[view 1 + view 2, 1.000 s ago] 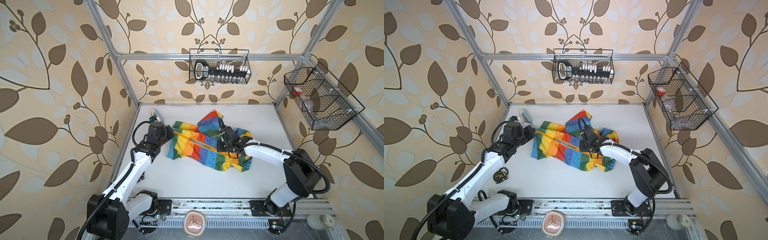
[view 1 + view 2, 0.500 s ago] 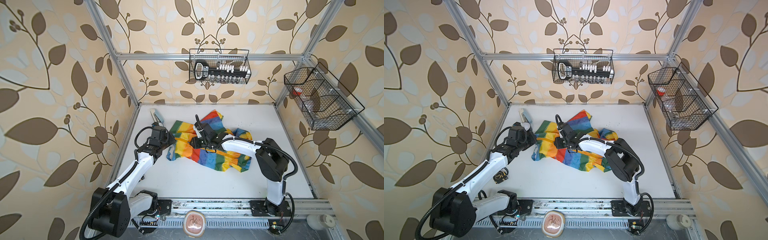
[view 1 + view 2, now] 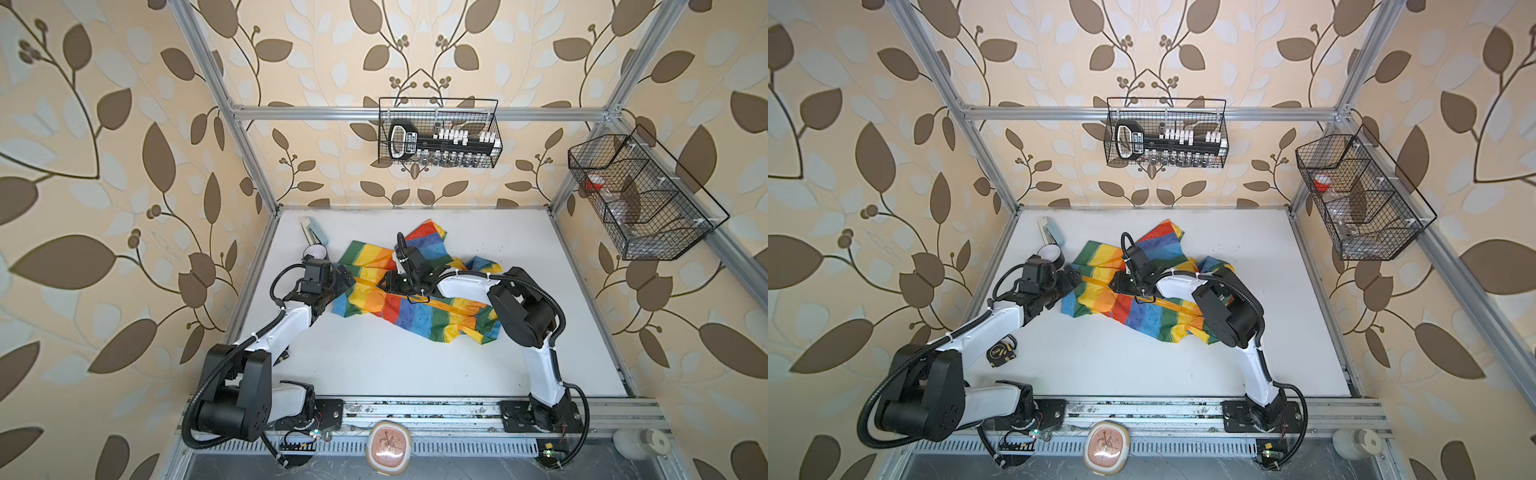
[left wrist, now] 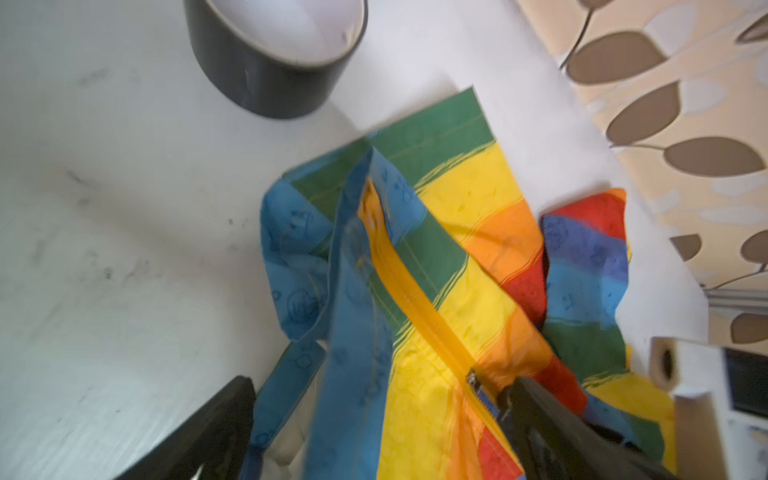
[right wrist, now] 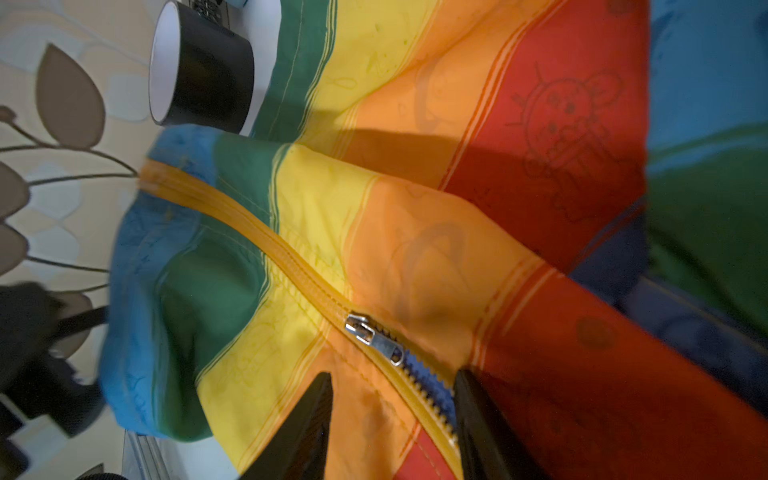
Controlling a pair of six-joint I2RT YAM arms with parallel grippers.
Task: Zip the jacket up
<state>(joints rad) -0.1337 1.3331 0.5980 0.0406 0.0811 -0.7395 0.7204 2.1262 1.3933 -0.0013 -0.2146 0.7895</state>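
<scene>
Jacket point(image 3: 415, 307), rumpled mid-counter point(image 3: 374, 365) toward back edge: zipped hem to slider point(image 5: 374, 338), upper run apparently left; left fingers point(image 4: 216, 428) wide, empty; right fingers point(image 5: 307, 432) half-open astride zipper, gripping nothing.

So the right gripper point(image 3: 384, 286) slid left along the jacket point(image 3: 415, 311) zipper point(image 5: 291, 262), from right of middle to well left of it, then eased its jaws off the slider point(image 5: 374, 336). The left gripper point(image 4: 378, 384) popped wide open at the hem.

Both top views look down from the near side, sharing the table point(image 3: 374, 365). Both wrist views share the jacket point(image 4: 469, 199), close up.
</scene>
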